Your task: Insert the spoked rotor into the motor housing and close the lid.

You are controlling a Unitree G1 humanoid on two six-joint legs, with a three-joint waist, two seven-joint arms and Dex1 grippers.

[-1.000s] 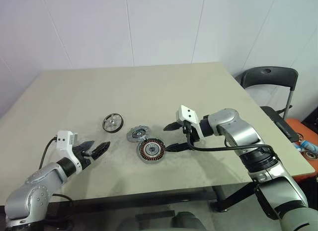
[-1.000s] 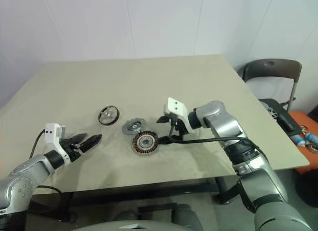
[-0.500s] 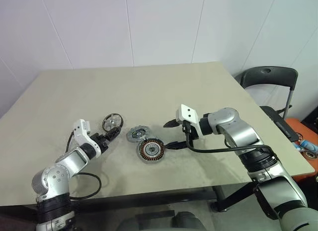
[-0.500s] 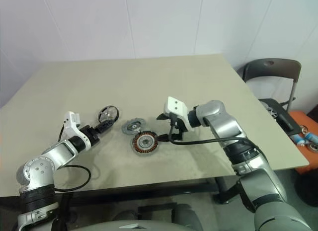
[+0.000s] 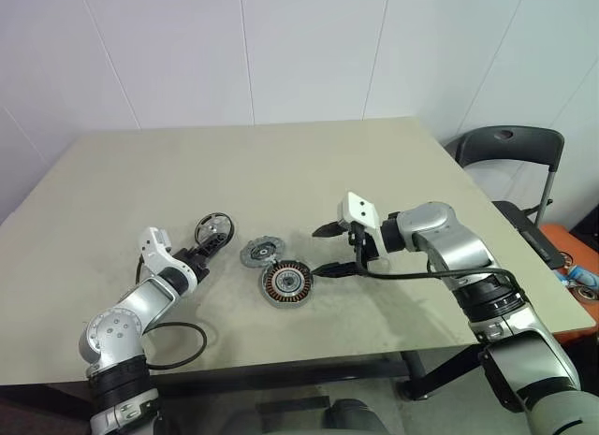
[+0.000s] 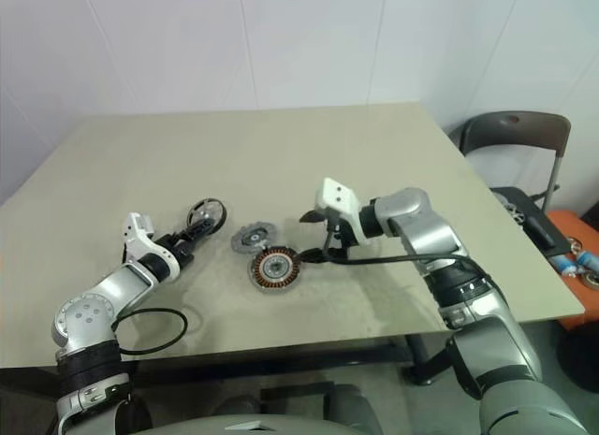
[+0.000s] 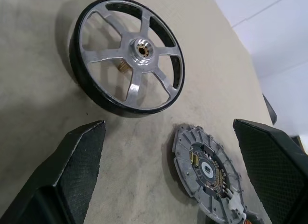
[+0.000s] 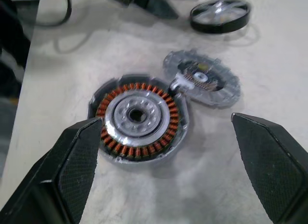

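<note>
On the beige table (image 5: 393, 164), the spoked rotor (image 5: 212, 231) is sitting to the left, with the lid (image 5: 261, 252) just to its right and slightly nearer, and the motor housing (image 5: 285, 282) nearest of the three, its edge touching or overlapping the lid's. The left gripper (image 5: 208, 251) is hovering low just near-left of the rotor, its fingers (image 7: 79, 161) spread wide apart and gripping nothing, framing both the rotor and the lid in the left wrist view. The right gripper (image 5: 329, 251) is pointing leftward just right of the housing, its jaws likewise standing wide and empty. A dark chair (image 5: 510, 150) is standing beyond the table's right edge.
</note>
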